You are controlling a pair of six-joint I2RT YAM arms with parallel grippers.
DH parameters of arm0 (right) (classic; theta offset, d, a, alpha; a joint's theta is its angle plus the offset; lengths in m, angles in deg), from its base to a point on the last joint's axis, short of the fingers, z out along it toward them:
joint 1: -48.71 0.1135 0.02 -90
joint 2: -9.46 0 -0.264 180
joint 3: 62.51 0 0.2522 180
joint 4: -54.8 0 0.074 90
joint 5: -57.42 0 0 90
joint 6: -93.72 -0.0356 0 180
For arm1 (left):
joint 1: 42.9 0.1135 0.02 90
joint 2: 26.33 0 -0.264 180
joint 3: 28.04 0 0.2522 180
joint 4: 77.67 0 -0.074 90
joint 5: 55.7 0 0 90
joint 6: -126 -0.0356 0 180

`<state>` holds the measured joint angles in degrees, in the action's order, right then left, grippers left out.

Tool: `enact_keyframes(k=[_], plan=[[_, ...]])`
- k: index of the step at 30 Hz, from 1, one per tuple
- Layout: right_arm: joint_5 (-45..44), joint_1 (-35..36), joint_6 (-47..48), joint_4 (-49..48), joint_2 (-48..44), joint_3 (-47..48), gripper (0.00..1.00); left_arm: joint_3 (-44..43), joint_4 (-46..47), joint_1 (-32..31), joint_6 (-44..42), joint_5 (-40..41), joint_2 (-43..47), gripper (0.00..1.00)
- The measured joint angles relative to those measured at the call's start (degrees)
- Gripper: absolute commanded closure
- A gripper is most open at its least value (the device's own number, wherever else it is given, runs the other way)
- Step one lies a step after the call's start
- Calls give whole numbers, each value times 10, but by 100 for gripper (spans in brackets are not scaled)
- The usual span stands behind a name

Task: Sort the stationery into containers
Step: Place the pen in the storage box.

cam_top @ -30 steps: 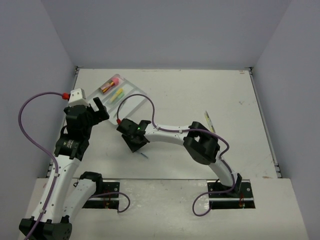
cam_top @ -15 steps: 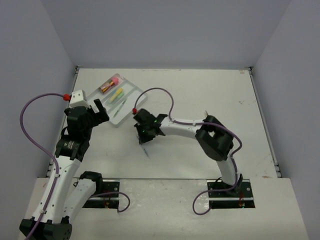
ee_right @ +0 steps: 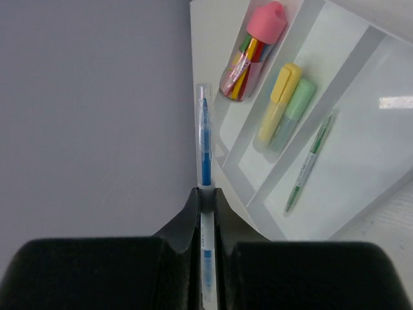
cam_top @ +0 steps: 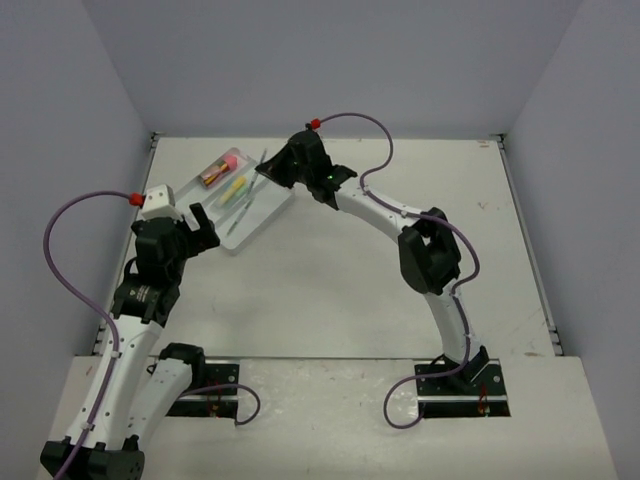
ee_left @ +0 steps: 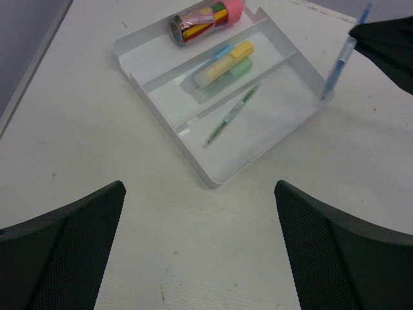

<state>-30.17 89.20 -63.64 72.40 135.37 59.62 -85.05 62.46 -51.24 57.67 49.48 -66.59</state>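
The clear three-compartment tray (cam_top: 256, 214) lies at the far left. It holds a pink-capped tube (ee_left: 206, 16), a yellow highlighter (ee_left: 222, 57), a pale green highlighter (ee_left: 230, 70) and a thin green pen (ee_left: 232, 115). My right gripper (cam_top: 272, 166) is shut on a thin blue pen (ee_right: 204, 148) and holds it above the tray's far right edge; the pen also shows in the left wrist view (ee_left: 338, 66). In the right wrist view the tray (ee_right: 361, 148) lies below the gripper (ee_right: 206, 194). My left gripper (ee_left: 199, 190) is open and empty, just short of the tray's near corner (ee_left: 213, 181).
The left wall stands close beside the tray, and the table's back edge (cam_top: 330, 138) is just beyond it. The right arm's links (cam_top: 425, 255) stretch diagonally across the middle of the table.
My right arm has swung from the table's middle toward the back, carrying the blue pen up over the tray. The left gripper has drawn back slightly.
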Motion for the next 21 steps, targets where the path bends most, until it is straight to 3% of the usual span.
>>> enact_keyframes(k=[4,7,8,11,17,21], plan=[[0,11,-42,28,98,123,95,0,0,0,0,0,5,0],[0,11,-58,50,144,152,70,0,0,0,0,0,11,0],[0,11,-62,60,154,152,57,0,0,0,0,0,13,0],[0,11,-65,82,163,142,43,0,0,0,-1,0,15,0],[1,12,-32,87,146,119,45,0,0,0,-2,1,17,0],[15,3,70,82,34,-20,53,0,0,0,-2,0,17,0]])
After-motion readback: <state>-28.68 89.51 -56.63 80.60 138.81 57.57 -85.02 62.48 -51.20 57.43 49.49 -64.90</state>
